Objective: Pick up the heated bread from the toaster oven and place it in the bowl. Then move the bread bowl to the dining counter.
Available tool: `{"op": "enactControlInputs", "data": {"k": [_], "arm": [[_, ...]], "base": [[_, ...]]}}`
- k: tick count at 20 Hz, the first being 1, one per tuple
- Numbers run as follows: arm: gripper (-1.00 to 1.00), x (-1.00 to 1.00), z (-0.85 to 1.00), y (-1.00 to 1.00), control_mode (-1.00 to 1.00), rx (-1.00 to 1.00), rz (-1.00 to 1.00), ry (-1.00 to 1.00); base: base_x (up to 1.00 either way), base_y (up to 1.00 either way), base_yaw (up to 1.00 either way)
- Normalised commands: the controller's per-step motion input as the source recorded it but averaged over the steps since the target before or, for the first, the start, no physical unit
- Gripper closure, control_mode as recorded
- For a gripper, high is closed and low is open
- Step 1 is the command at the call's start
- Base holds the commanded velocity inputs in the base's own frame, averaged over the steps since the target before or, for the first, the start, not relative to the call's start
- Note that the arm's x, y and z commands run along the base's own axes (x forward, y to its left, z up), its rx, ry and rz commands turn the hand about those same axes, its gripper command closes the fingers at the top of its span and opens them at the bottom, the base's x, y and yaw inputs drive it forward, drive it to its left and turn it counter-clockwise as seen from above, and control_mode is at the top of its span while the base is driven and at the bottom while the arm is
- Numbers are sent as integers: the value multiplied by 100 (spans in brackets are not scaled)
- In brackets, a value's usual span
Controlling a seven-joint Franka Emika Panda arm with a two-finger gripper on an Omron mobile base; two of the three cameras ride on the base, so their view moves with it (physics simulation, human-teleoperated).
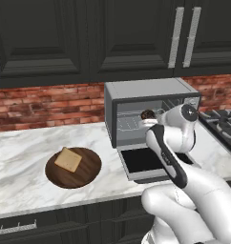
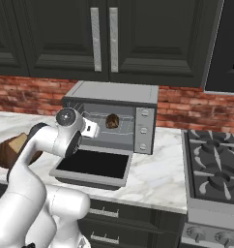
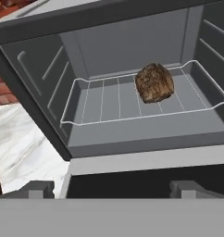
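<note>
toaster oven (image 1: 146, 93): matt grey metal, dark glossy glass door
rack (image 3: 141, 99): thin wire
bread (image 3: 154, 82): rough brown crust
bowl (image 1: 74, 167): dark wood
bench (image 1: 22, 157): smooth veined marble

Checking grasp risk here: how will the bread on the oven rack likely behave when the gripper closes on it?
The bread is a roundish lump, so it may roll or shift on the wire rack if nudged off-centre. Small beside the toaster oven, it is probably light. Its bumpy crust should grip well.

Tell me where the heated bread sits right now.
The heated bread lies on the wire rack inside the open toaster oven, toward the rack's right side in the hand view, ahead of the open gripper.
</note>
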Motion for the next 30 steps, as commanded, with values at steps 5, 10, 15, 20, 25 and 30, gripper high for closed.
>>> {"op": "enactControlInputs", "data": {"k": [5, 10, 15, 20, 25, 30], "arm": [[-100, 30, -12, 0, -100, 0, 0, -3], [-100, 39, -18, 0, -100, 0, 0, 0], [-100, 42, -5, 0, -100, 0, 0, 0], [-100, 31, -16, 0, -100, 0, 0, 0], [-100, 24, -27, 0, -100, 0, 0, 0], [-100, 35, -16, 0, -100, 0, 0, 0]], "base": [[0, 0, 0], [0, 0, 0], [0, 0, 0], [0, 0, 0], [0, 0, 0], [0, 0, 0]]}}
